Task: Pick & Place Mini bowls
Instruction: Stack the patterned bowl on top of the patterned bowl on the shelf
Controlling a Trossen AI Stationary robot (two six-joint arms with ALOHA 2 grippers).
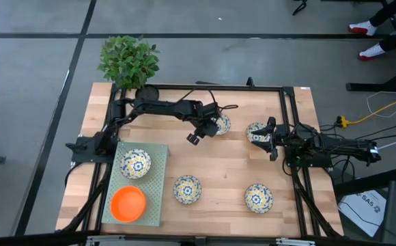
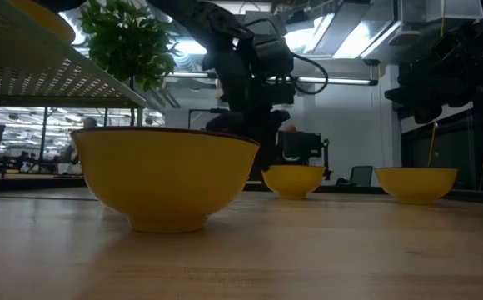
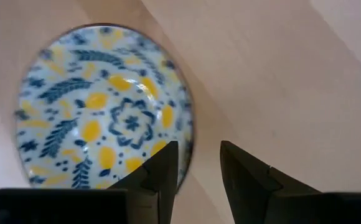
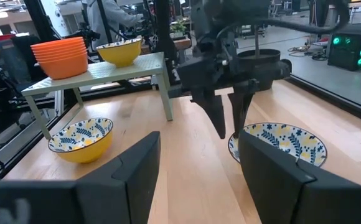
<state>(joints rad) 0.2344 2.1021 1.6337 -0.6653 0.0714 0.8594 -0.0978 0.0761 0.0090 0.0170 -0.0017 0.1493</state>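
left gripper (image 3: 196,165) jaws open, straddling rim of patterned bowl (image 3: 103,115) at worktop (image 1: 225,167) far centre | bowl body lies to one side of jaws | right gripper (image 4: 196,162) open, waits right by another bowl (image 1: 256,131)

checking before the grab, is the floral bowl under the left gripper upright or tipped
Upright: the floral bowl shows its patterned inside, and sits level on the table.

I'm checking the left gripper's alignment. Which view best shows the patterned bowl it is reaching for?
The left wrist view: the patterned bowl fills most of its left half, rim between the left gripper's fingers. The high view shows it small; the right wrist view sideways; the low view, hardly.
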